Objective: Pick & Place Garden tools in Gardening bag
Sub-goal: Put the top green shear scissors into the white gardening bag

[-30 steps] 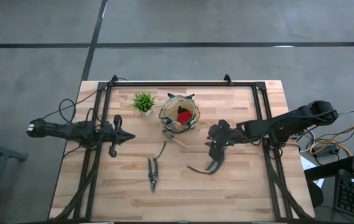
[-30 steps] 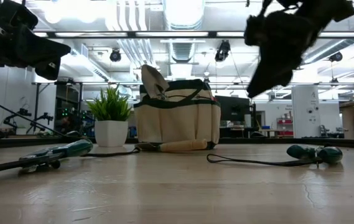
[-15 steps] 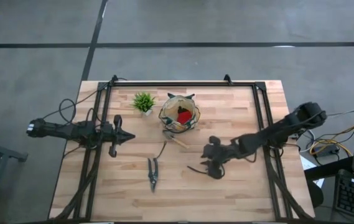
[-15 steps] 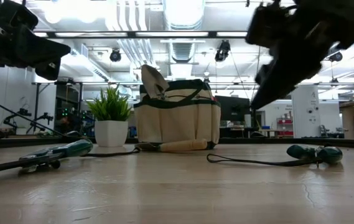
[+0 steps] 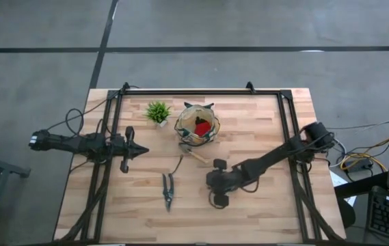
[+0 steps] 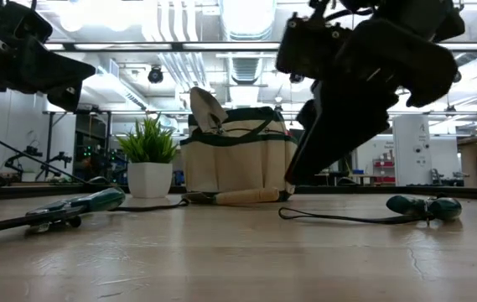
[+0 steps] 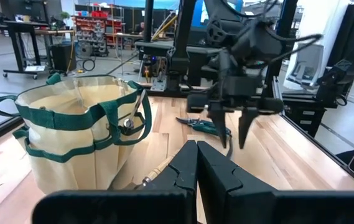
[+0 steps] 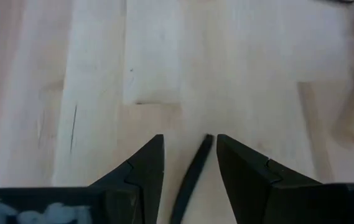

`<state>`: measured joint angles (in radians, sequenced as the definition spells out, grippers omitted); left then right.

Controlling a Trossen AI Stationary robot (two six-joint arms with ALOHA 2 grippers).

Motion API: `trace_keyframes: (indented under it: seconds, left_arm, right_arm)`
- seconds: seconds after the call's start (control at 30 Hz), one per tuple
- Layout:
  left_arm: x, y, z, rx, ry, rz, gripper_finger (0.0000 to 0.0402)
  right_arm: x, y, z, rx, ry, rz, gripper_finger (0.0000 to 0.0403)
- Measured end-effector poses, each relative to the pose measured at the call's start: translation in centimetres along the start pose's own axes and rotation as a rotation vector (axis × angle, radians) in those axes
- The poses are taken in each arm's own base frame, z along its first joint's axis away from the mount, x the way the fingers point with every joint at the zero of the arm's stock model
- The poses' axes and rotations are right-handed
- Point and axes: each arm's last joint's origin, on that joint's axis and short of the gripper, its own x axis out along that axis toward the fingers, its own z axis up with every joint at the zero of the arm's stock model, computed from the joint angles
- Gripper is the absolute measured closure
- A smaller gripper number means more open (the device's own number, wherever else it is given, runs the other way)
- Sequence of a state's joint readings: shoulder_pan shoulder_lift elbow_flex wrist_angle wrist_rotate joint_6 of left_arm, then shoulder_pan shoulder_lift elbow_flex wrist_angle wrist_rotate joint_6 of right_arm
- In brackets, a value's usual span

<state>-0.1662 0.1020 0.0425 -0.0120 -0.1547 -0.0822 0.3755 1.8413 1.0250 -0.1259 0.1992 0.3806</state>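
Seen from above, your left gripper (image 5: 141,150) waits over the left part of the wooden desk (image 5: 262,212), well apart from every tool. In its own wrist view its fingers (image 7: 183,163) are pressed together with nothing between them.

Just right of that gripper, toward the back of the desk, stands a small green potted plant (image 5: 157,112). Beside the plant is the gardening bag (image 5: 197,127), a round tan fabric bucket with dark green trim. It stands upright, with a red item (image 5: 202,128) visible inside it and a metal scoop blade (image 6: 206,107) rising above its rim in the low view.

A wooden-handled trowel (image 5: 195,153) lies on the desk touching the front of the bag. Nearer the front edge, one pair of dark pruning shears (image 5: 167,189) lies flat by itself.

Further right, your right gripper (image 5: 216,193) is held low over the middle of the desk, pointing downward. Its fingers (image 8: 149,163) are parted with a gap between them, and a thin dark strap (image 8: 191,171) lies on the wood in that gap. They grip nothing. The second pair of shears (image 6: 422,206), with green handles, lies on the desk close to this gripper, mostly hidden under the arm from above.
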Motion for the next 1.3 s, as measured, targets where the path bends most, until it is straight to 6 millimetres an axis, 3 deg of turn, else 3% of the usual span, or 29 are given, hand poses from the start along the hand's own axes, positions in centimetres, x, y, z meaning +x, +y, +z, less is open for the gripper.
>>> trace_keyframes:
  seconds: [0.5,0.77,1.07,1.3]
  left_arm:
    - [0.0,0.0,-0.1,0.001,0.007,0.001,0.0392]
    - [0.0,0.0,-0.1,0.001,0.007,0.001,0.0392]
    - [0.0,0.0,-0.1,0.001,0.008,0.001,0.0392]
    - [0.0,0.0,-0.1,0.001,0.008,0.001,0.0392]
  right_arm:
    - [3.6,1.3,0.1,-0.072,0.166,-0.076,0.0287]
    - [3.3,1.3,0.2,-0.068,0.155,-0.068,0.0321]
    - [3.3,1.2,-0.1,-0.082,0.166,-0.071,0.0387]
    - [3.3,1.2,-0.1,-0.093,0.167,-0.072,0.0392]
